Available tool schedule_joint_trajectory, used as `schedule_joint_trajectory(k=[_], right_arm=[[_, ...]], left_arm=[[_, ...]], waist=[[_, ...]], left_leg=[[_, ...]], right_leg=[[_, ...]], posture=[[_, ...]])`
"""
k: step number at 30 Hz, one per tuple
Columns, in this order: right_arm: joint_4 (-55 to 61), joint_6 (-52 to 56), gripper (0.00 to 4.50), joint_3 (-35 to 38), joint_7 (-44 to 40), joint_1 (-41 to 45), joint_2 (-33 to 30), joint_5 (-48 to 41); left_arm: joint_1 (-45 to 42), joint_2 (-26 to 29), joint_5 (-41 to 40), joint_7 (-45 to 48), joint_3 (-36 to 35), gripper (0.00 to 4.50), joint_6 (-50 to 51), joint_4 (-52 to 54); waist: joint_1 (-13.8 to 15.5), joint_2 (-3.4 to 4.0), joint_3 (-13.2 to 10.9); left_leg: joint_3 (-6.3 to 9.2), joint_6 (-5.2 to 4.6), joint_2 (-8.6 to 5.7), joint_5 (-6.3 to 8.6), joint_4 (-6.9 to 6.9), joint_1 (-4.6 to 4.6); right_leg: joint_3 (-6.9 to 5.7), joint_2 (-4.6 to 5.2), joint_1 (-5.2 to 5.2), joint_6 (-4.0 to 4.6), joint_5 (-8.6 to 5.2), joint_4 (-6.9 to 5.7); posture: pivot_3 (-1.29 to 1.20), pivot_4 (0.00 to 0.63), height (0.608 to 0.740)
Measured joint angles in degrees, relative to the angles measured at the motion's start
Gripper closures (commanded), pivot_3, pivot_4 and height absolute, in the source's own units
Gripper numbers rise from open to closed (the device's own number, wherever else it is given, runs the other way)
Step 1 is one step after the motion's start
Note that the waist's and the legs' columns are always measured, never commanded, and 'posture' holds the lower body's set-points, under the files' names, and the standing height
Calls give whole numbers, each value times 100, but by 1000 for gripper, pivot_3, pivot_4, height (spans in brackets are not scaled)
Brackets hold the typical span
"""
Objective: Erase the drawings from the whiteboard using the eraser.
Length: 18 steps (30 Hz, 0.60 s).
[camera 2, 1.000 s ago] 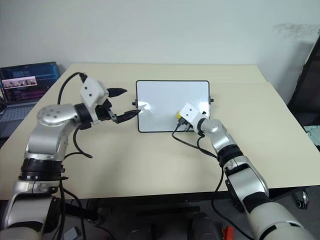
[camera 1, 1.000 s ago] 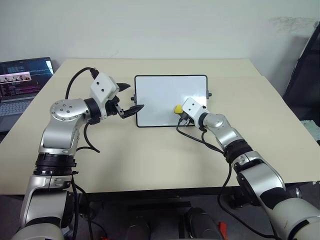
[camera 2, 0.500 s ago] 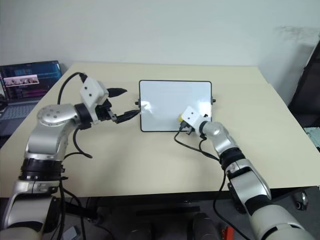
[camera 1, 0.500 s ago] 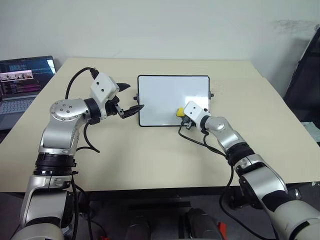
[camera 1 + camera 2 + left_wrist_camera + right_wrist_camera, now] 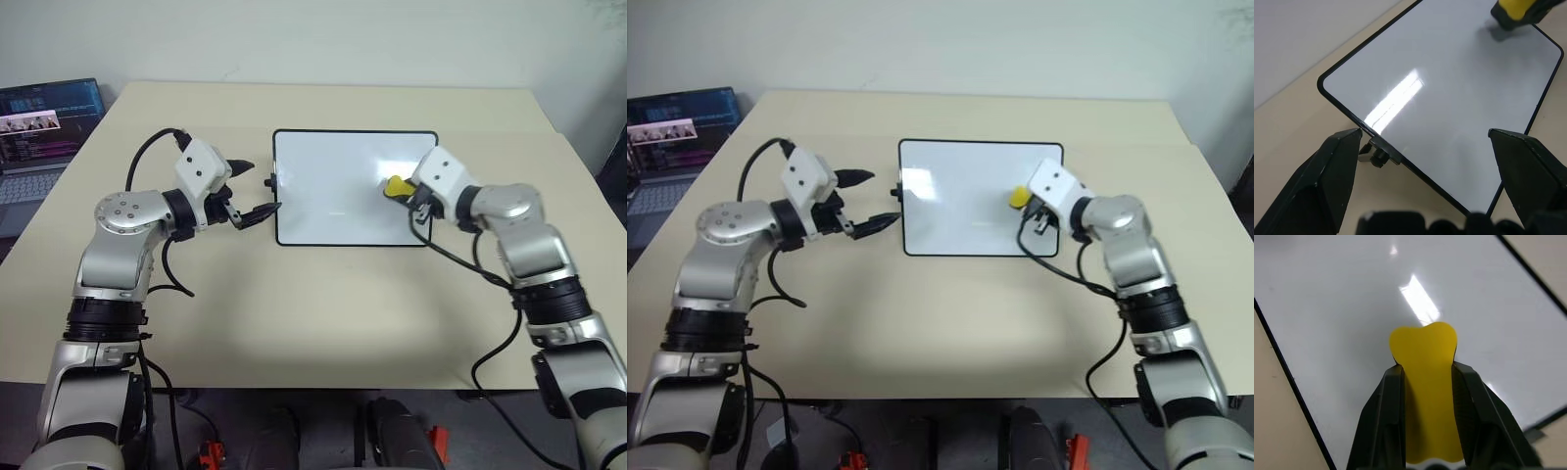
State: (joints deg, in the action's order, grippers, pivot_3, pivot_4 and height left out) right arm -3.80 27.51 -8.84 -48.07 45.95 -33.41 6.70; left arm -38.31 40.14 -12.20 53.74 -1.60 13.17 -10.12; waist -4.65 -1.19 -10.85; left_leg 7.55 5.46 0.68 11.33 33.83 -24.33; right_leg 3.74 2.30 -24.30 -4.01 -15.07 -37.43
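The whiteboard (image 5: 333,191) lies flat in the middle of the beige table, its black frame all round a plain white glossy face. The drawings are out of view. My right gripper (image 5: 404,191) is shut on the eraser (image 5: 396,185), a yellow block that hangs a little above the board's right side and casts a soft shadow on it. In the right wrist view the eraser (image 5: 1422,350) sits pinched between both black fingers (image 5: 1388,406). My left gripper (image 5: 258,188) stands open just off the board's left edge, its two tips either side of the small side knob (image 5: 1378,155).
A laptop (image 5: 39,117) with a lit screen stands at the table's far left. A black cable (image 5: 446,253) from my right wrist loops over the board's near right corner. Bare tabletop (image 5: 323,304) stretches between the board and the near edge.
My right gripper has lifted the eraser off the board's near right part and carried it up and to the right. The left arm has kept still. The camera view has shifted.
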Motion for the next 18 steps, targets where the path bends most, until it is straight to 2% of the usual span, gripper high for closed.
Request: schedule_joint_trajectory(k=[8, 18], right_arm=[[417, 291, 3533, 112, -421, -45, -897, -205], [59, -112, 3533, 118, -437, -48, -1391, -149]], left_arm=[[-94, 157, 2, 230, 2, 0, -19, -157], [74, 540, -69, 583, -43, 0, 137, -82]], waist=[[2, 0, -8], [-5, 1, -9]], left_leg=[[2, -18, 0, 11, 10, 0], [1, -17, 0, 10, 14, 3]], right_leg=[[-7, 2, 12, 0, 0, -2], [-7, 2, 11, 0, 0, -15]], posture=[[0, 150, 740], [0, 150, 740]])
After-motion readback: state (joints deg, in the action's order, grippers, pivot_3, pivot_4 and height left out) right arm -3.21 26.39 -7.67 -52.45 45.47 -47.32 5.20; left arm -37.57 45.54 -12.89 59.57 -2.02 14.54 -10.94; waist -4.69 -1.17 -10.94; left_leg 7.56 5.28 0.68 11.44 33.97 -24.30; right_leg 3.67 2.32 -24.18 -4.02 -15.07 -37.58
